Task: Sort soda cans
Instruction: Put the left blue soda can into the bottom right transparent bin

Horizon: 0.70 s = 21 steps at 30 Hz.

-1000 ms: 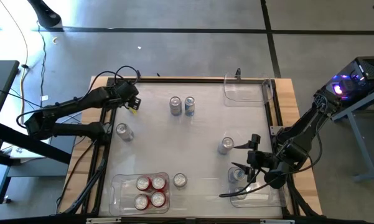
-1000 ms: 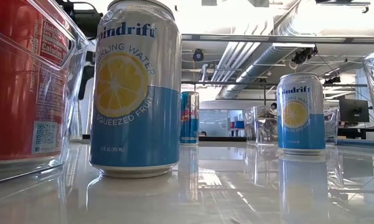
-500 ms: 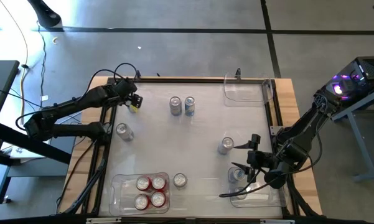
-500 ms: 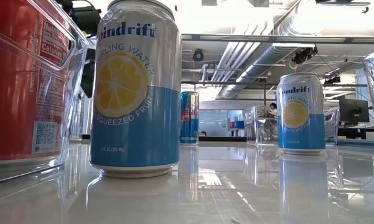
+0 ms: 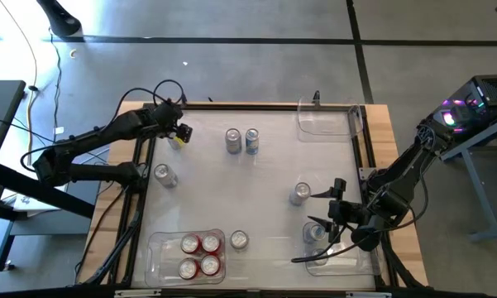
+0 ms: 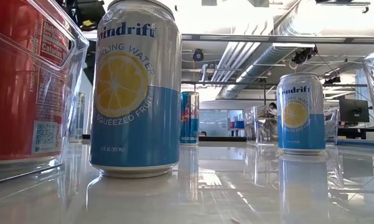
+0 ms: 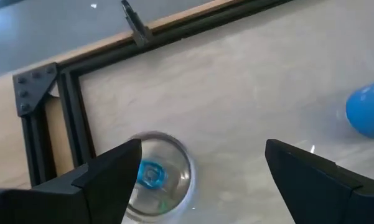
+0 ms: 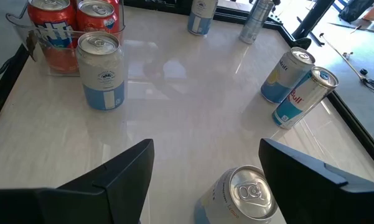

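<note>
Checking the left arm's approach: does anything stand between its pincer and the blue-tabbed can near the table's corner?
Nothing visible does. The left pincer is open over the blue-tabbed can, which stands nearer one finger, with only bare table around it. Another blue can is well aside.

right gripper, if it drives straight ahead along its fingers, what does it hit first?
Probably the silver-topped can standing between the open fingers of the right gripper, closest in line. Past it the tabletop looks bare until the far cans. Depth is uncertain from the wrist view.
</note>
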Each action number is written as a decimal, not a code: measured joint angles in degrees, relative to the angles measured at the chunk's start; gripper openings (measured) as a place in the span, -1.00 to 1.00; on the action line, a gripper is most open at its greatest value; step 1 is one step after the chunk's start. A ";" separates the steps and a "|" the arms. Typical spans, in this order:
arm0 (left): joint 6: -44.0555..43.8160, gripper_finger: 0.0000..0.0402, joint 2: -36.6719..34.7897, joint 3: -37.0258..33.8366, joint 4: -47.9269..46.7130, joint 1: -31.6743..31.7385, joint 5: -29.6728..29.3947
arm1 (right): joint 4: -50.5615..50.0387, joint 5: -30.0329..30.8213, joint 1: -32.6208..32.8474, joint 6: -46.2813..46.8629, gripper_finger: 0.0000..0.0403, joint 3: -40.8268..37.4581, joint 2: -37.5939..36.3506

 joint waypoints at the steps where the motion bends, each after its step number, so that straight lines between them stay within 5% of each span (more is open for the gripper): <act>1: 0.25 0.68 0.02 0.13 -0.11 0.00 -0.19 | -0.02 0.00 0.00 0.04 0.42 0.00 0.00; 9: 0.98 0.68 -0.02 0.37 -4.04 0.03 -6.36 | -0.01 0.00 0.00 0.15 0.42 0.00 0.00; 21: -1.24 0.68 0.15 -7.33 1.58 1.07 -4.31 | 0.00 -0.10 0.00 0.16 0.42 0.00 0.00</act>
